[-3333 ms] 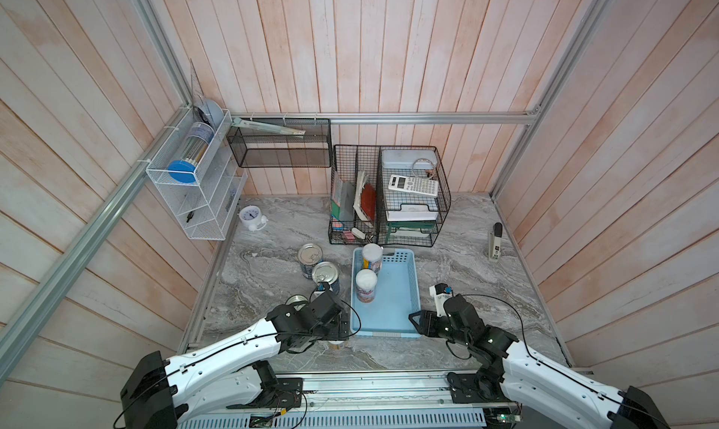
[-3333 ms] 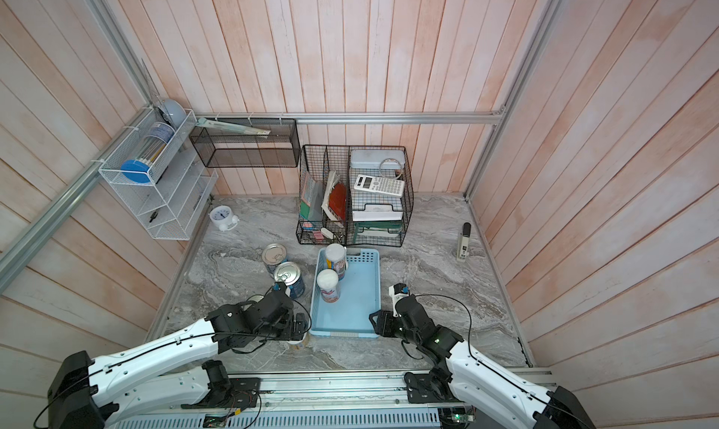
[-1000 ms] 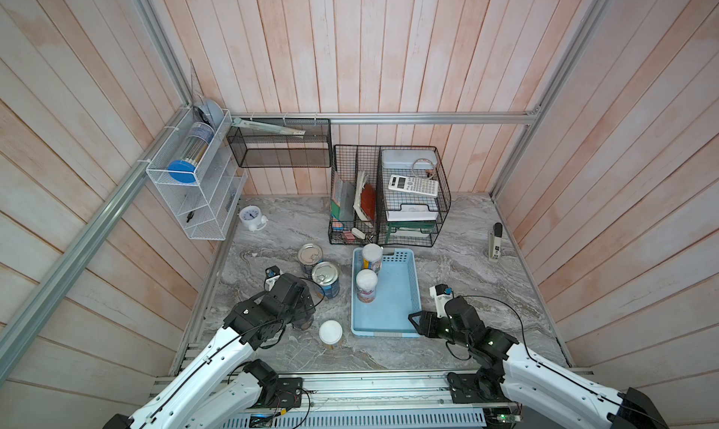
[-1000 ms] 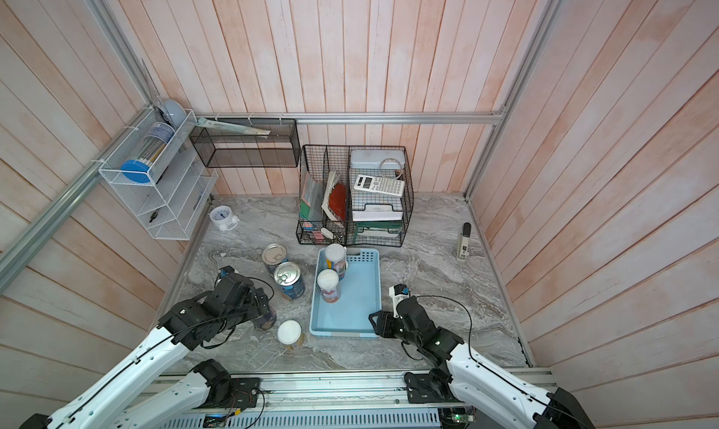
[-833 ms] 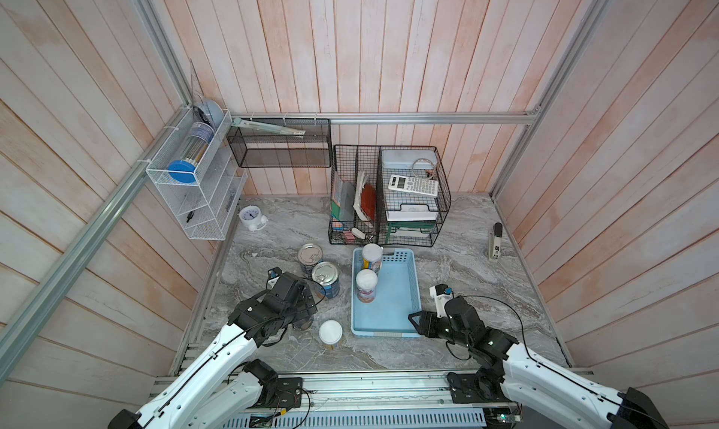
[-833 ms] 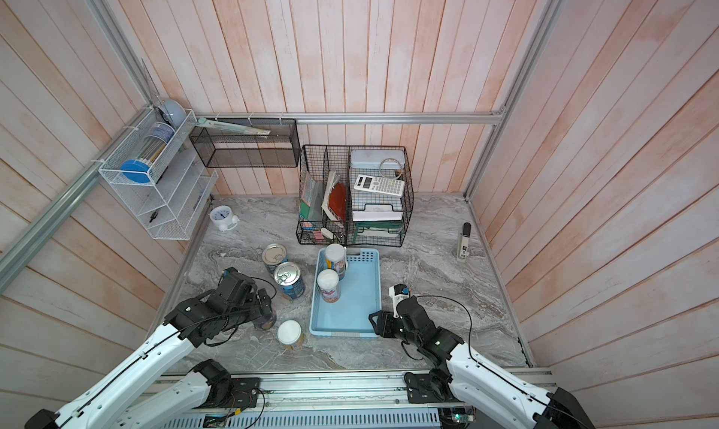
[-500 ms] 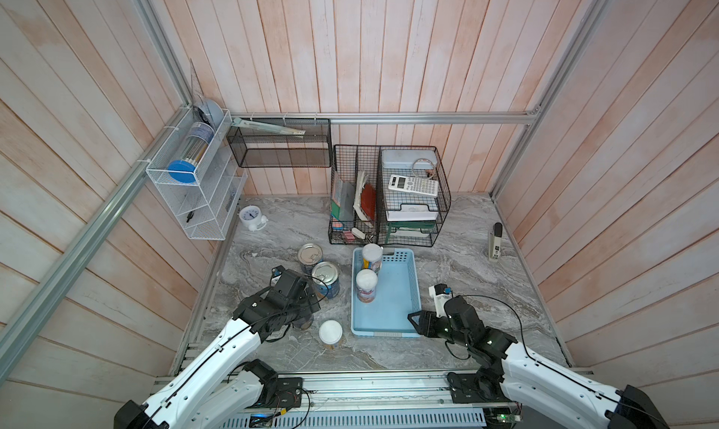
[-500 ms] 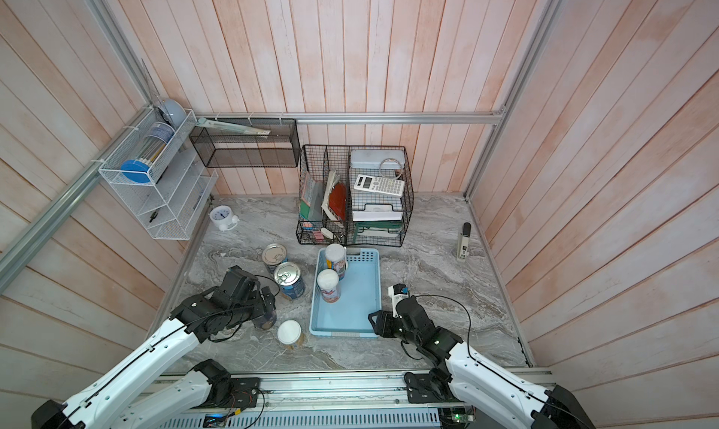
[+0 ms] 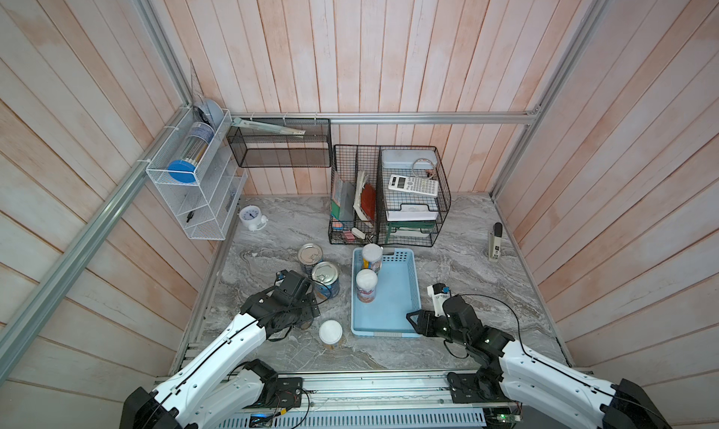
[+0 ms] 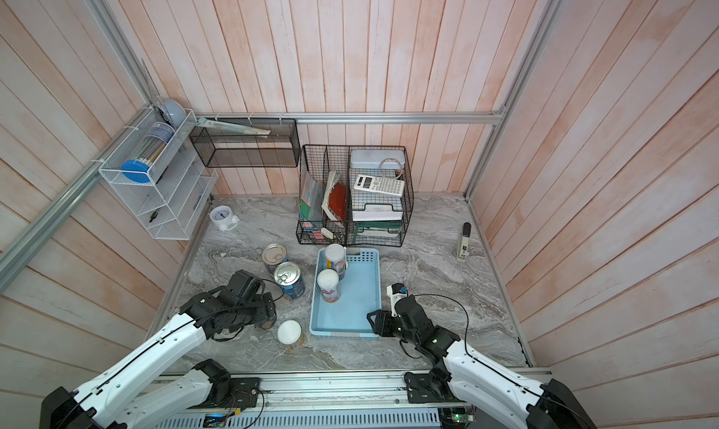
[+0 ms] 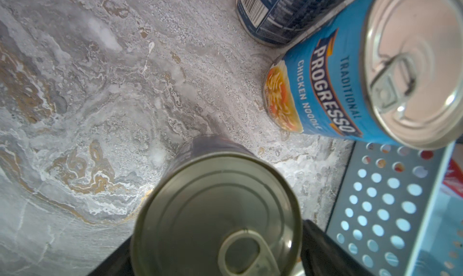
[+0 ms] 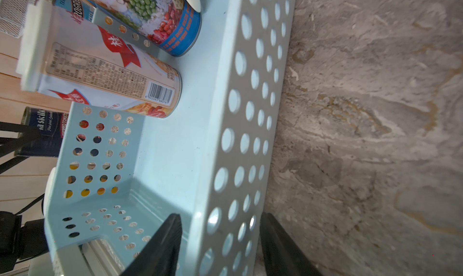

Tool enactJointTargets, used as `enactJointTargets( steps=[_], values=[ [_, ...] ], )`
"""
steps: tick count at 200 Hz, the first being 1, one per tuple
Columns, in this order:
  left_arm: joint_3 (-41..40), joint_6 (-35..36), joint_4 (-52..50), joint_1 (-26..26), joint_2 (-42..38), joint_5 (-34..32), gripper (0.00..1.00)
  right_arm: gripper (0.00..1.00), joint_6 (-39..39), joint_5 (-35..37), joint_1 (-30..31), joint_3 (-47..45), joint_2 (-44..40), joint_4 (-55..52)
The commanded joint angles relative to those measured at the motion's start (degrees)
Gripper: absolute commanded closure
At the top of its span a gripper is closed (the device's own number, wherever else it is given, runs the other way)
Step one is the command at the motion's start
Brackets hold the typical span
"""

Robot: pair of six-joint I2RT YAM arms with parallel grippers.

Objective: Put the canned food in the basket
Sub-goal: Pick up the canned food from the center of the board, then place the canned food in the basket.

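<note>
The dark pull-tab can stands low-centre in the left wrist view, on the bench, with the left hand straddling it, though I can't tell if it's squeezing. Two white-lid cans already stand in the basket; a blue can, a silver-top can and a loose white-lid can sit left of it. Right hand straddles the basket wall, grip unclear. Reads like the grab step: next needs a firm clamp, then a lift clear of the rim.

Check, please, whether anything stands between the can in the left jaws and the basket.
Partly: the white-lidded can stands between the dark can and the near corner of the basket. Farther along its wall, before the blue soup can, only bare table lies between.
</note>
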Motion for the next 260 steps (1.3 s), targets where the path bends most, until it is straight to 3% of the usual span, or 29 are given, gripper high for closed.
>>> enactJointTargets(
  steps=[1, 35, 61, 82, 124, 179, 215, 260],
  values=[
    [-0.59, 0.49, -0.51, 0.33, 0.05, 0.03, 0.14, 0.44, -2.08, -0.95, 0.36, -1.41, 0.73, -1.54],
    [-0.59, 0.47, -0.40, 0.42, -0.27, -0.15, 0.28, 0.44, -2.07, -1.26, 0.36, -1.78, 0.60, -1.92],
    [-0.68, 1.08, 0.16, 0.42, -0.60, 0.95, 0.47, 0.44, -1.98, -1.09, 0.37, -2.39, -0.44, -1.73],
    [-0.71, 1.46, 0.57, 0.38, -1.45, 2.36, 0.55, 0.44, -1.96, -0.91, 0.36, -2.85, -1.44, -1.62],
    [2.58, 1.02, -2.81, -0.98, -3.70, 4.01, 0.63, 0.44, -1.89, -0.84, 0.36, -3.30, -2.40, -1.73],
    [16.47, 1.51, -17.28, -5.41, -6.64, 0.37, 0.67, 0.44, -3.38, -0.56, 0.36, -1.68, -0.57, -1.77],
    [25.41, 3.21, -20.35, -7.00, -3.91, 1.92, 0.72, 0.44, -3.58, -0.91, 0.36, -0.60, 2.21, -1.27],
    [31.14, 2.06, -15.31, -18.77, 3.31, 1.35, 0.73, 0.44, -3.12, -0.99, 0.34, -0.31, 3.44, -0.51]
  ],
)
